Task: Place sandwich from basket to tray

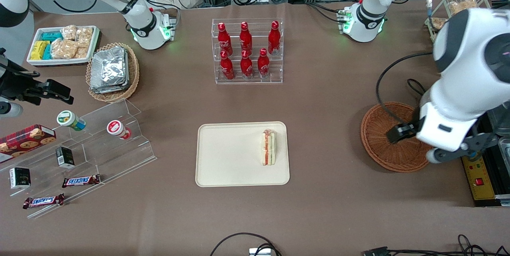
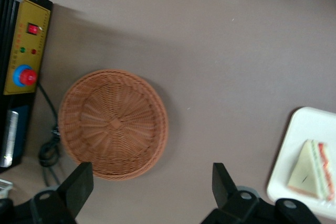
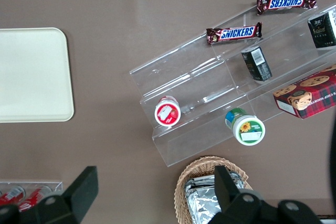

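Gripper (image 2: 149, 192) was seen hanging spread open and holding nothing above the basket (image 1: 384, 138), which looked bare, while the sandwich (image 1: 268, 147) was already parked on the tray (image 1: 223, 156) toward the working arm's end, so probably job done.

Quick headcount: six red bottles (image 1: 246, 50), two Snickers bars (image 1: 81, 181), two wicker baskets (image 1: 392, 138), one sandwich (image 1: 268, 147), one tray (image 1: 229, 156), one open-fingered gripper (image 2: 152, 184) over the table.
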You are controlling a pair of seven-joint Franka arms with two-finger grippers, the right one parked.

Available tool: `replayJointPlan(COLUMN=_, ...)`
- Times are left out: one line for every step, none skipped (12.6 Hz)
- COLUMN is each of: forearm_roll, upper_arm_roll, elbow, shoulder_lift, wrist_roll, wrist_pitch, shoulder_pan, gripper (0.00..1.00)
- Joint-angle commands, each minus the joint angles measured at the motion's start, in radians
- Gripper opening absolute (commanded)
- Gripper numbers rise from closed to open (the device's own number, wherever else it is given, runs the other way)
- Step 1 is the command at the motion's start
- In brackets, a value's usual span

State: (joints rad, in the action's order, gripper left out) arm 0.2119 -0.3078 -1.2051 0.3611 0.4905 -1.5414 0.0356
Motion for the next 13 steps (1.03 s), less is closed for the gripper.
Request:
replayJointPlan(forearm_roll=-0.083, upper_arm_roll=0.084, elbow=-0.144, shoulder_lift=-0.149, wrist_roll=-0.163, wrist_pitch=-0.005, shoulder_pan=0.017, gripper=1.00)
replayJointPlan(forearm_roll=-0.098, upper_arm_roll=0.114, elbow=-0.184, shoulder_lift=-0.187, wrist_roll=-0.215, wrist_pitch=-0.008, shoulder_pan=0.017, gripper=1.00)
replayJointPlan(forearm_roll=-0.118, upper_arm_roll=0.148, elbow=-0.217, shoulder_lift=-0.224, wrist_roll=-0.275, wrist_pitch=-0.008, shoulder_pan=0.017, gripper=1.00)
replayJointPlan(forearm_roll=-0.141, upper_arm_roll=0.171, elbow=-0.250, shoulder_lift=-0.261, wrist_roll=-0.335, wrist_pitch=-0.008, shoulder_pan=0.017, gripper=1.00)
replayJointPlan(forearm_roll=-0.153, upper_arm_roll=0.193, elbow=-0.273, shoulder_lift=-0.292, wrist_roll=-0.381, wrist_pitch=-0.003, shoulder_pan=0.018, gripper=1.00)
replayJointPlan(forearm_roll=-0.179, upper_arm_roll=0.209, elbow=-0.295, shoulder_lift=-0.321, wrist_roll=-0.430, wrist_pitch=0.003, shoulder_pan=0.018, gripper=1.00)
replayJointPlan(forearm_roll=-0.216, upper_arm_roll=0.214, elbow=-0.322, shoulder_lift=-0.353, wrist_roll=-0.470, wrist_pitch=0.004, shoulder_pan=0.021, gripper=1.00)
replayJointPlan(forearm_roll=-0.227, upper_arm_roll=0.229, elbow=-0.342, shoulder_lift=-0.385, wrist_roll=-0.480, wrist_pitch=0.004, shoulder_pan=0.021, gripper=1.00)
replayJointPlan(forearm_roll=-0.220, upper_arm_roll=0.231, elbow=-0.344, shoulder_lift=-0.393, wrist_roll=-0.478, wrist_pitch=0.009, shoulder_pan=0.021, gripper=1.00)
replayJointPlan(forearm_roll=-0.215, upper_arm_roll=0.231, elbow=-0.344, shoulder_lift=-0.396, wrist_roll=-0.481, wrist_pitch=0.023, shoulder_pan=0.021, gripper=1.00)
replayJointPlan(forearm_roll=-0.213, upper_arm_roll=0.231, elbow=-0.344, shoulder_lift=-0.392, wrist_roll=-0.483, wrist_pitch=0.024, shoulder_pan=0.021, gripper=1.00)
replayJointPlan(forearm_roll=-0.210, upper_arm_roll=0.231, elbow=-0.343, shoulder_lift=-0.386, wrist_roll=-0.481, wrist_pitch=0.024, shoulder_pan=0.018, gripper=1.00)
replayJointPlan(forearm_roll=-0.210, upper_arm_roll=0.231, elbow=-0.338, shoulder_lift=-0.381, wrist_roll=-0.480, wrist_pitch=0.027, shoulder_pan=0.017, gripper=1.00)
